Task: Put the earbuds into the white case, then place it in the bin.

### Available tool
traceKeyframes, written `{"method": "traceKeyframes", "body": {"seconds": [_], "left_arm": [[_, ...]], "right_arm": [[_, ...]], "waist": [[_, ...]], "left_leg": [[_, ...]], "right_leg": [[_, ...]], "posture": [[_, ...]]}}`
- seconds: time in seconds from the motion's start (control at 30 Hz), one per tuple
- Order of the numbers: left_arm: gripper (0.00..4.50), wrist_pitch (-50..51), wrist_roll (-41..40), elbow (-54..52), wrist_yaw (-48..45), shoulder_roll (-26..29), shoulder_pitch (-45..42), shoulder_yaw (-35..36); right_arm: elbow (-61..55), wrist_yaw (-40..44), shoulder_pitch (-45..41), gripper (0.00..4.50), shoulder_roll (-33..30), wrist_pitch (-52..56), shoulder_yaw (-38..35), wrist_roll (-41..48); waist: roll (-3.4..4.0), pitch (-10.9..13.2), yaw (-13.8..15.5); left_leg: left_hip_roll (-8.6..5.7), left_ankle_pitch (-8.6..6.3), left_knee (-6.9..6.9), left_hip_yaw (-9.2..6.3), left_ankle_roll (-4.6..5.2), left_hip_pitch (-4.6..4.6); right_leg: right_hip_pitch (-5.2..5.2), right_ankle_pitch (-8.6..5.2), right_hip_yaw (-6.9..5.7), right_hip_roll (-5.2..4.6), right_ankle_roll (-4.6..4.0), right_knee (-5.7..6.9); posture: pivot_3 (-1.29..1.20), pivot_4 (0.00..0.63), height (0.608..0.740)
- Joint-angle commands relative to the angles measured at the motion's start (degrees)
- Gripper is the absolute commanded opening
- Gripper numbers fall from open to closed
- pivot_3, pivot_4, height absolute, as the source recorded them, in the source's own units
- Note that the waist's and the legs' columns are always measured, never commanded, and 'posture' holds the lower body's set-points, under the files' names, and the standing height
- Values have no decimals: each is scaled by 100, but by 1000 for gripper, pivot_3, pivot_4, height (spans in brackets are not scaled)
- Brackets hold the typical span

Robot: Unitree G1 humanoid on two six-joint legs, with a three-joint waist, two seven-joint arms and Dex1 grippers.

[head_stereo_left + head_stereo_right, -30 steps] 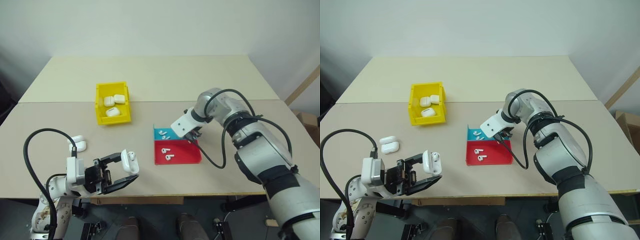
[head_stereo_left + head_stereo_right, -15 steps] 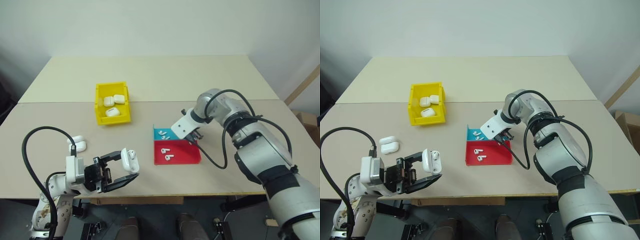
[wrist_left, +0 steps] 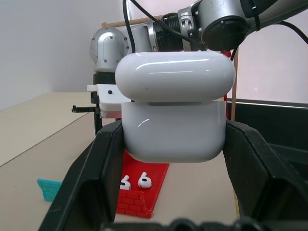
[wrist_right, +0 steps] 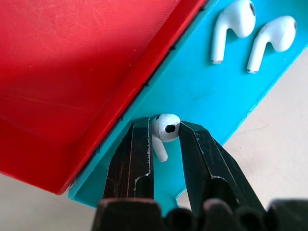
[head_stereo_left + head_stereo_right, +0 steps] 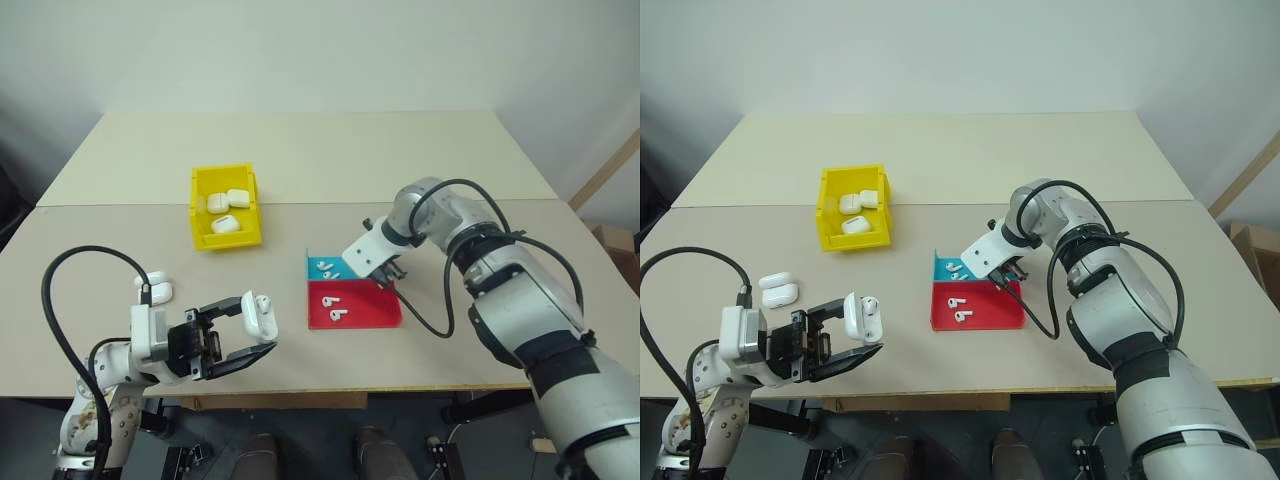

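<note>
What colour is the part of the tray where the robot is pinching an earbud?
Blue: the tray's blue part, best seen in the right wrist view.

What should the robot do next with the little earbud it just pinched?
Probably lift it straight up out of the tray. The right gripper is shut on an earbud lying in the blue part of the tray, and the left gripper holds the white case with its lid up, waiting.
</note>
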Motion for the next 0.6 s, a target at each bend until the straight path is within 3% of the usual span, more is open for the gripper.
{"method": "traceKeyframes", "body": {"seconds": [0.03, 0.27, 0.43, 0.6], "left_arm": [[2772, 103, -206, -269, 89, 129, -114, 158], [2772, 54, -204, -224, 154, 2, -312, 23], [2772, 152, -217, 59, 78, -108, -848, -146], [2772, 494, -281, 328, 227, -308, -1630, -401]], "right_arm": [[-130, 100, -291, 617, -53, 293, -392, 352], [-977, 450, -190, 617, -371, 1821, -1556, 1521], [-3346, 751, 487, 617, -945, 4577, -2727, 2907], [-6046, 220, 1315, 617, -1526, 7614, -3773, 4181]], "waist": [[0, 0, -1], [4, 3, 5], [4, 4, 104], [4, 4, 166]], "left_leg": [[0, 0, -1, 0, 0, 0], [0, 0, -2, 0, 0, -2], [-1, 0, 0, -5, 0, -9], [-2, 0, 2, -8, 0, -28]], "right_leg": [[0, 0, 0, 0, 0, -1], [0, 0, 1, -1, 0, -2], [1, 0, -4, -2, 0, -5], [-8, 0, -9, -3, 0, -12]], "posture": [[0, 150, 740], [0, 150, 740], [0, 150, 740], [0, 150, 740]]}}
